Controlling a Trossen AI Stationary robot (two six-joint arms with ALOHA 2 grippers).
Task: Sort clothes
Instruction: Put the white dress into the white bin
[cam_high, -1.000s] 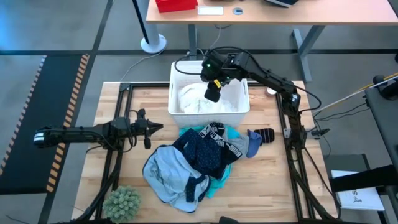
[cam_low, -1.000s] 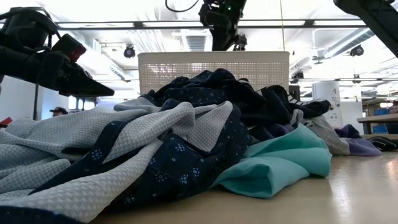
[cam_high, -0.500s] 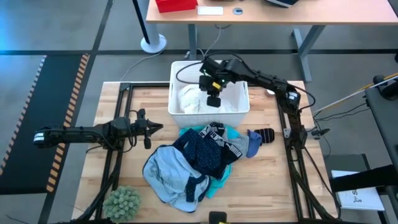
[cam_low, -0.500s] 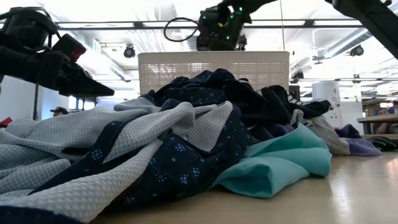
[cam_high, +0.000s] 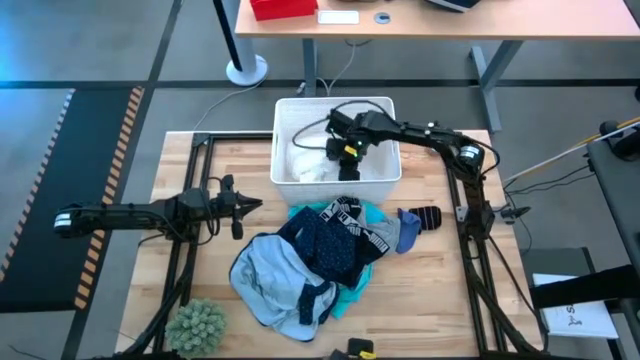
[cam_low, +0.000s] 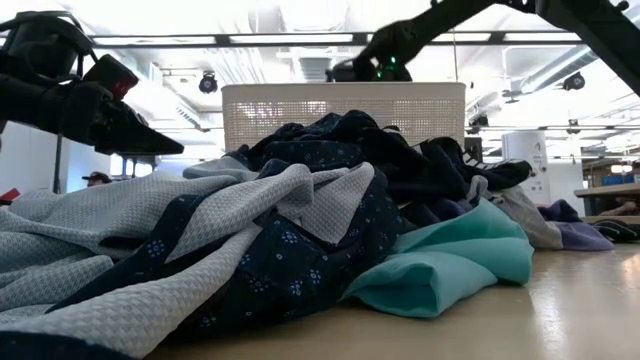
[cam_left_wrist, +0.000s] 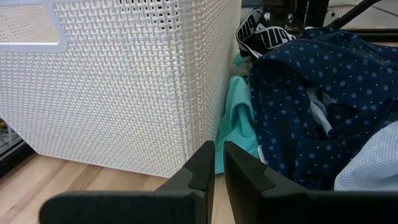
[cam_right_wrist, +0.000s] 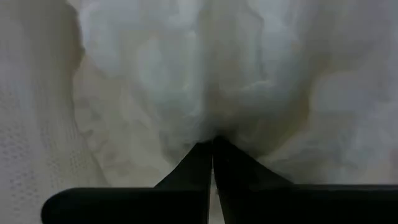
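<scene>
High view | right gripper (cam_high: 347, 172) has dropped into white basket (cam_high: 283, 115) at 12 o'clock, jaws now pinched, seemingly on white garment (cam_right_wrist: 205, 81) | left gripper (cam_high: 240, 207) idle, together, 9 o'clock | unsorted clothes pile (cam_high: 320, 260) centre.

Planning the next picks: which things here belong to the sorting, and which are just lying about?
Job:
white garment in the white basket
navy patterned garment
light blue garment
turquoise garment
black garment with lettered waistband
dark striped sock

Lying about:
green succulent plant
red box on the far desk
</scene>
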